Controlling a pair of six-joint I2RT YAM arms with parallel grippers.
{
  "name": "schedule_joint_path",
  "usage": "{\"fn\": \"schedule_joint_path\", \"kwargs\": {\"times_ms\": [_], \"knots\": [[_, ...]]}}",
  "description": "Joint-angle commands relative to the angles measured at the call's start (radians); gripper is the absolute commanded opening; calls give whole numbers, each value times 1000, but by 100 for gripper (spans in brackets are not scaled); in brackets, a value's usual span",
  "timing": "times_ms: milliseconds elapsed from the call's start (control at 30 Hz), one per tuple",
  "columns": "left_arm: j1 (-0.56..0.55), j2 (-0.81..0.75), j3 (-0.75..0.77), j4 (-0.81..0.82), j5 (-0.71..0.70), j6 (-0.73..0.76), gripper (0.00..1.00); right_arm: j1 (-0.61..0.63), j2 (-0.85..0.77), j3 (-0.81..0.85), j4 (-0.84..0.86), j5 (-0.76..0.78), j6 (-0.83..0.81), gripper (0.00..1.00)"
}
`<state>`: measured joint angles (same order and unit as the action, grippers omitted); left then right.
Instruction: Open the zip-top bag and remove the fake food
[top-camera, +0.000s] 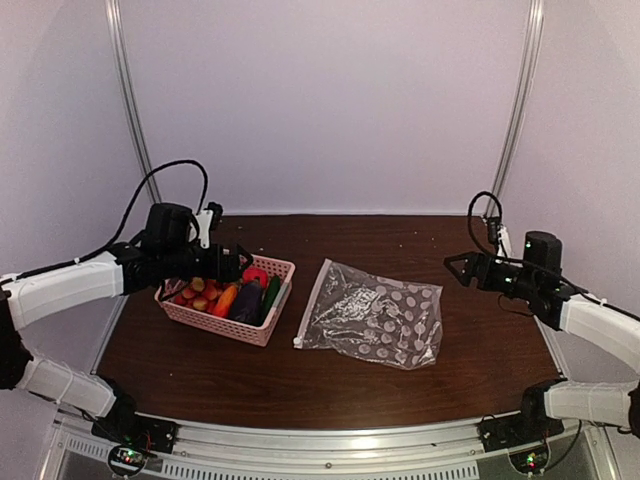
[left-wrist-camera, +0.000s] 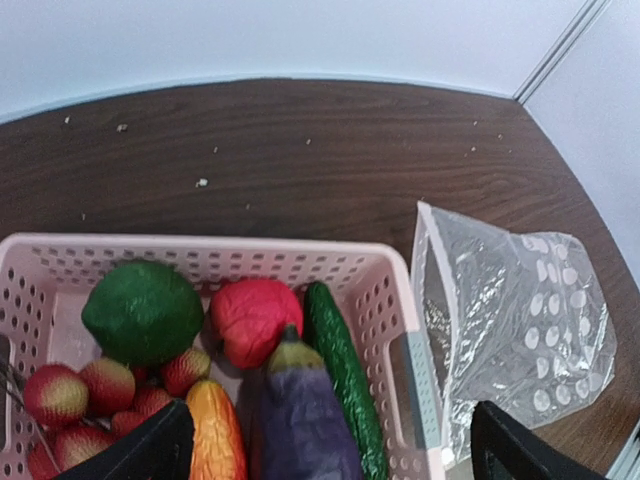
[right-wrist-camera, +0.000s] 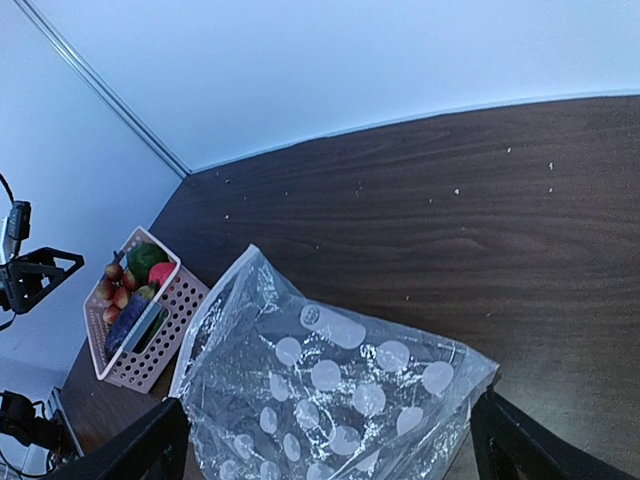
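Observation:
The zip-top bag (top-camera: 375, 315), clear with white dots, lies flat on the table right of centre, and nothing coloured shows inside it. Its white zip strip (top-camera: 310, 305) faces a pink basket (top-camera: 215, 325). The fake food (top-camera: 240, 295) fills that basket: a purple eggplant (left-wrist-camera: 295, 410), a green cucumber (left-wrist-camera: 340, 370), a red piece (left-wrist-camera: 250, 320), a green ball (left-wrist-camera: 140, 310), an orange piece and small berries. My left gripper (top-camera: 232, 265) hangs open over the basket, holding nothing. My right gripper (top-camera: 458, 268) stands open above the table just right of the bag (right-wrist-camera: 330, 390), apart from it.
The basket (left-wrist-camera: 200, 245) sits at the table's left edge, close to the side wall. Bare brown tabletop (top-camera: 400, 235) runs behind the bag to the back wall. A metal rail (top-camera: 300, 440) lines the near edge between the arm bases.

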<state>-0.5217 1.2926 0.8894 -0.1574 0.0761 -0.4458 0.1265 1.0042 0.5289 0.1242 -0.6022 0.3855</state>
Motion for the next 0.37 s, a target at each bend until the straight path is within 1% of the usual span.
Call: {"fn": "schedule_joint_path", "kwargs": {"times_ms": [0,100,333], "knots": [[-1,-83,-128,62,-60,-72,98,28,-40,-74,47,-12,14,100],[-2,-140,-183,58,-139,-95,98,37,-56,-101,45,-9,10,100],[-3,-217,-221,43,-211,-108,98,38,-103,-116,26,7,7,100]]}}
